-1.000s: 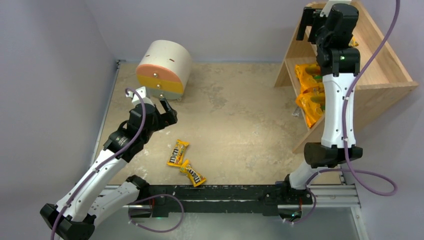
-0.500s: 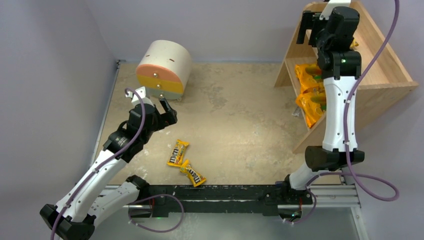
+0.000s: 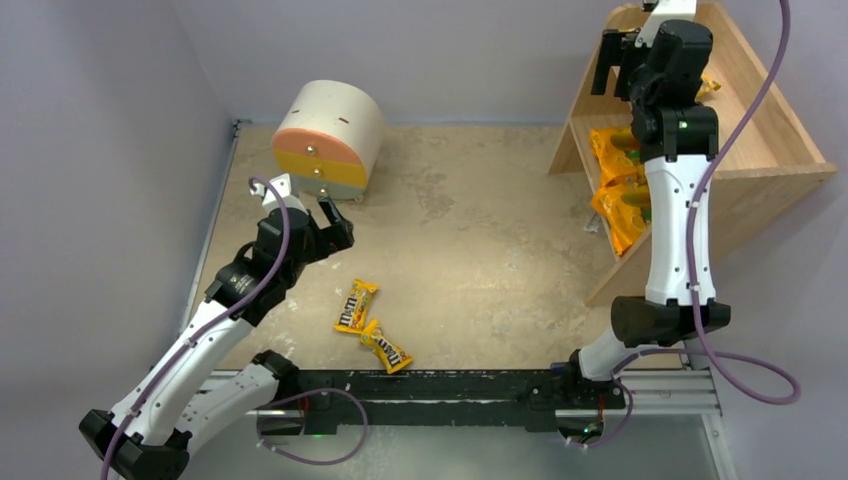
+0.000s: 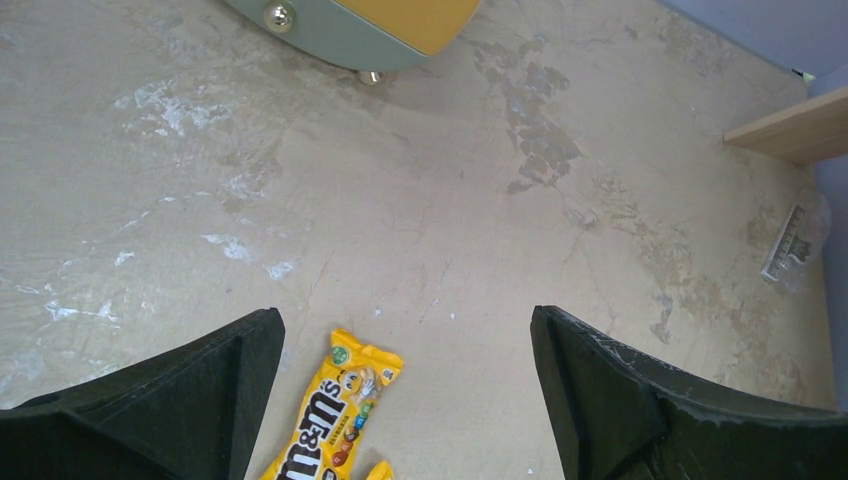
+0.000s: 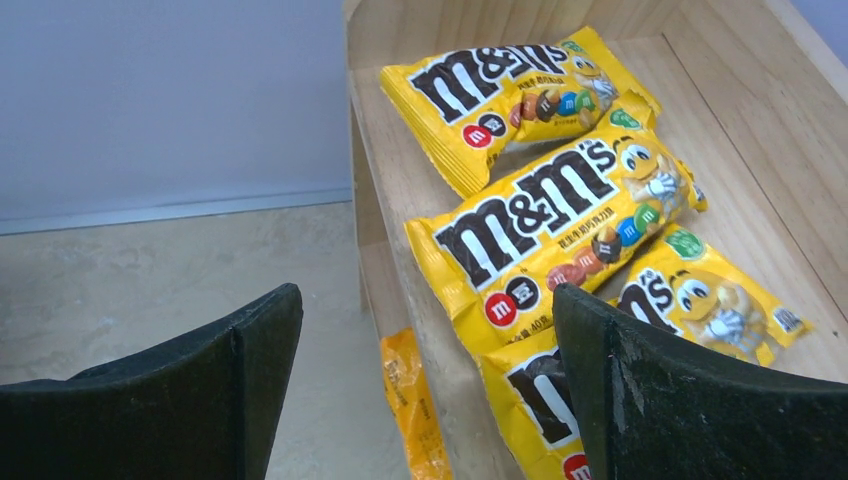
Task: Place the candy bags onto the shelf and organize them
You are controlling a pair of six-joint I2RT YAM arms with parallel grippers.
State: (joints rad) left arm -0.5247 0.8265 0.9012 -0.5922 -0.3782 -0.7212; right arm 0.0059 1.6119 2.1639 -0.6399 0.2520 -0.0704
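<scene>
Two yellow M&M's packets [image 3: 356, 305] [image 3: 387, 347] lie on the table near its front. One shows in the left wrist view [image 4: 335, 418], between my open left gripper's [image 4: 405, 400] jaws and below them. My left gripper [image 3: 318, 215] hovers above the table, empty. The wooden shelf [image 3: 775, 150] stands at the far right. Three M&M's packets [image 5: 515, 95] [image 5: 555, 225] [image 5: 640, 350] lie on its top tier. Two orange bags [image 3: 615, 145] [image 3: 620, 210] lie on the lower tier. My right gripper [image 5: 428, 390] is open and empty above the shelf's top tier [image 3: 620, 50].
A round cream cabinet [image 3: 328, 138] with orange, yellow and green drawers stands at the back left. A small clear wrapper [image 4: 795, 245] lies on the table by the shelf's foot. Walls close in the left, back and right sides.
My right arm has hardly moved over the shelf top. The left arm has not moved.
</scene>
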